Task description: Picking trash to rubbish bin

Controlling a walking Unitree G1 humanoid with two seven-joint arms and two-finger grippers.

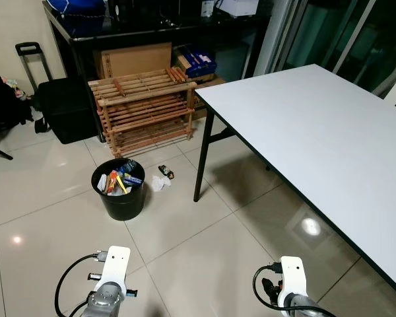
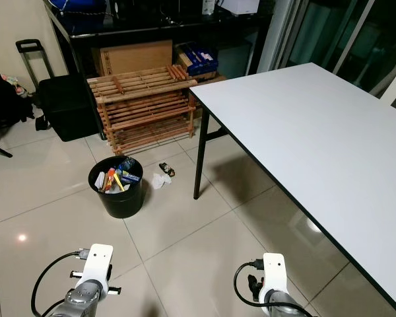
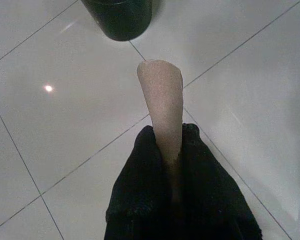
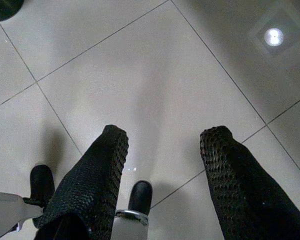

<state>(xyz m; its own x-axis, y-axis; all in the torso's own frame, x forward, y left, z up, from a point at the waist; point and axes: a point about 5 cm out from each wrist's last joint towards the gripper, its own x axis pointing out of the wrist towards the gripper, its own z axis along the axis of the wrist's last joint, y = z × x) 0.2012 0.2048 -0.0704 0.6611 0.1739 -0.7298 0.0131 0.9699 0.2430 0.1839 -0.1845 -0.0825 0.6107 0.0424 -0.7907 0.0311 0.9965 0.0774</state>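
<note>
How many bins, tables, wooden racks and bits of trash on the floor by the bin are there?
Black bin: 1
White table: 1
Wooden rack: 1
Bits of trash on the floor: 2, a white scrap and a dark wrapper
Total: 5

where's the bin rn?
The black rubbish bin stands on the tiled floor ahead and left of centre in the eye views, in front of the wooden rack, with loose trash just to its right.

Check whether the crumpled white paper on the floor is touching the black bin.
Apart. In the left eye view, bare tile separates the crumpled white paper from the black bin.
</note>
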